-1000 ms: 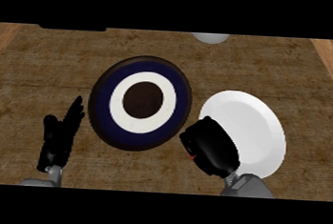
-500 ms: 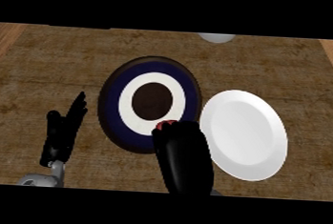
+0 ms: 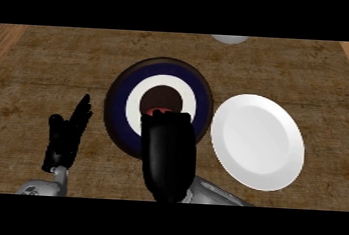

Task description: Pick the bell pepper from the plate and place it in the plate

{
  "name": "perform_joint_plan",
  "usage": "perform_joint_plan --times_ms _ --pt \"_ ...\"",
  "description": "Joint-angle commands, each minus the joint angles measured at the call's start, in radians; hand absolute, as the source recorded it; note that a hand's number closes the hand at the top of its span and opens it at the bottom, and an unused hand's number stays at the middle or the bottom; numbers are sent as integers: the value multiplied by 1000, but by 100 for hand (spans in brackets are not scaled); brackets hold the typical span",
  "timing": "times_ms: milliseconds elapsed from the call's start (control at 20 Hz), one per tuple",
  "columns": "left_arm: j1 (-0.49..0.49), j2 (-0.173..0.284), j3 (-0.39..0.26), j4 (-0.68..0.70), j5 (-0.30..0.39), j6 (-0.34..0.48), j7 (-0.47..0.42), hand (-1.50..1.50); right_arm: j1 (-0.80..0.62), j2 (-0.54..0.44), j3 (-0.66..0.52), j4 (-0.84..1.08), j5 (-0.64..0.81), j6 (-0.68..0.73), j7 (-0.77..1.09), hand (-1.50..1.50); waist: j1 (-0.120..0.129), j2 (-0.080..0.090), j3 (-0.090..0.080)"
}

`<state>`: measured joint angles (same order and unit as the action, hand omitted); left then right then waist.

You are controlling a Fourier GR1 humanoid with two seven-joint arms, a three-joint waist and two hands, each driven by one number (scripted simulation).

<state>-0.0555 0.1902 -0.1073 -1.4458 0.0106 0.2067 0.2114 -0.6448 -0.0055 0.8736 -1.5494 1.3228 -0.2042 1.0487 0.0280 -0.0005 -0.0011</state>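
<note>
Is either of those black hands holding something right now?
The right hand seems to carry something red at its fingertips; the hold itself is hidden. The left hand holds nothing.

Matt wood-grain counter, glossy smooth white plate, matt blk hand

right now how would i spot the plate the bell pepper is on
On the wooden counter two plates sit side by side. It is the left one, the dark blue plate, directly ahead of the right hand. Unlike the plain white plate, it has a white ring around a brown centre.
</note>
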Motion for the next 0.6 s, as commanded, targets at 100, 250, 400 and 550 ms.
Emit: perform_joint_plan --times_ms 100,250,400,550 --pt "21 -18 -5 -11 -15 7 6 0 -154 5 16 136 -100 -40 179 150 -2 2 0" --pt "-16 -17 -9 -54 -35 28 66 0 -91 5 -18 250 -121 -93 96 150 -7 2 1" --pt "2 -12 12 -37 -14 10 40 0 -96 5 -149 309 -242 -48 -40 150 -12 4 1" --pt "27 -45 -11 -20 -35 26 14 0 -72 5 -159 366 -317 -75 -115 150 -14 4 1"
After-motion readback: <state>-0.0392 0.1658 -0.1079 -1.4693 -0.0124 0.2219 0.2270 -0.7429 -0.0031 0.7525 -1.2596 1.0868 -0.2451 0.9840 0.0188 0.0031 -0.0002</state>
